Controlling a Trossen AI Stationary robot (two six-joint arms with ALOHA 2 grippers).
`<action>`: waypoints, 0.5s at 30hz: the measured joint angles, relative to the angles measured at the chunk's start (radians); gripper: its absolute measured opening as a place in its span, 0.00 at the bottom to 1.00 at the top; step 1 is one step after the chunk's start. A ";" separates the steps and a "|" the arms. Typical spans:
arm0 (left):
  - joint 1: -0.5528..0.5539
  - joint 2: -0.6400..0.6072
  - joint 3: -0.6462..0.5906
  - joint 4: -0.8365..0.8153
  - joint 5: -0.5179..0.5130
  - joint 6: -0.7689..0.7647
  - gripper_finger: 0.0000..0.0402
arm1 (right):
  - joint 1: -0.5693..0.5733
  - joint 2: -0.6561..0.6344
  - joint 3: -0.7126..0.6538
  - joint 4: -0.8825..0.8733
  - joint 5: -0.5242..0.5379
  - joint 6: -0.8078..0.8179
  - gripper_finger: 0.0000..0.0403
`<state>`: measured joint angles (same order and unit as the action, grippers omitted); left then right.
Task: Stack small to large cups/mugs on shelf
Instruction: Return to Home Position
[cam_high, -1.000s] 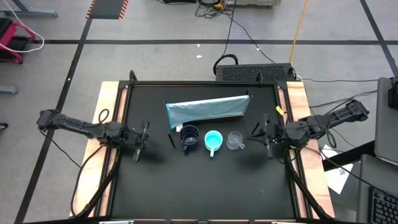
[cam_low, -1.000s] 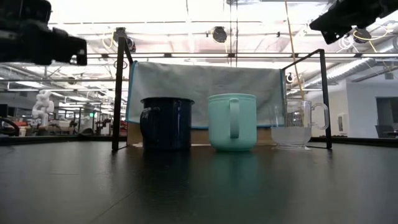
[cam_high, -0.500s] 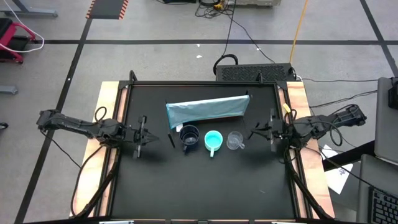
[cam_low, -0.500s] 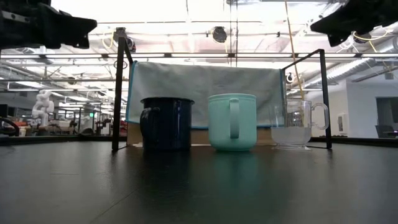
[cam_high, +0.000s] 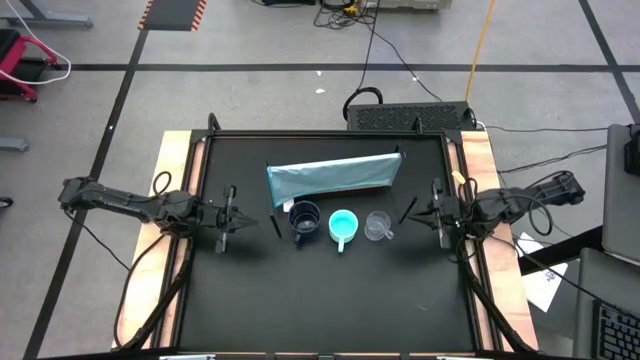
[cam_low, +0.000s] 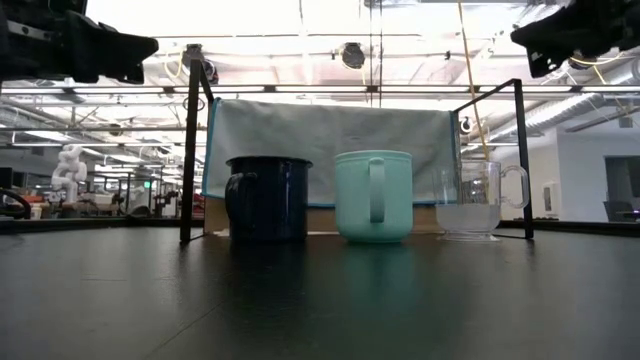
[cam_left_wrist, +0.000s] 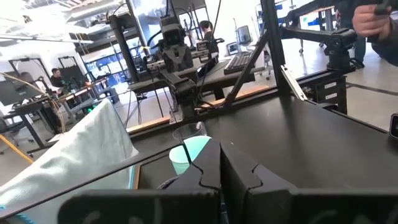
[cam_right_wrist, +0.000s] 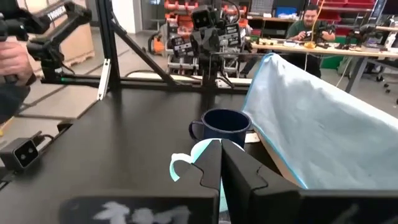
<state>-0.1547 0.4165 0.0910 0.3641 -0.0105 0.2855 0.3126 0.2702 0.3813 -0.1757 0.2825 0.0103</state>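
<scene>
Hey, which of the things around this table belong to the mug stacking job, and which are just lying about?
Job: navy mug, turquoise mug, clear mug, in a row along the shelf; left end effector and right end effector, both shut, off to the sides.
Lying about: small black camera at the table edge, vented black box behind the table, cables on the floor.

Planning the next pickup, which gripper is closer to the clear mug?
Right. The right gripper is beside the clear mug; the left gripper lies past the navy mug, farther off.
</scene>
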 joint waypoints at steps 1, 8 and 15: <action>0.000 -0.003 0.000 0.000 0.000 0.000 0.00 | 0.000 -0.012 -0.014 0.011 0.000 0.002 0.00; 0.000 -0.067 0.000 -0.010 -0.026 0.000 0.00 | 0.000 -0.111 -0.072 0.039 -0.026 0.007 0.00; 0.000 -0.121 0.000 -0.069 -0.026 -0.027 0.00 | 0.001 -0.203 -0.141 0.103 -0.026 0.022 0.00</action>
<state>-0.1547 0.2957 0.0914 0.2946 -0.0368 0.2582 0.3138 0.0677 0.2407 -0.0727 0.2562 0.0320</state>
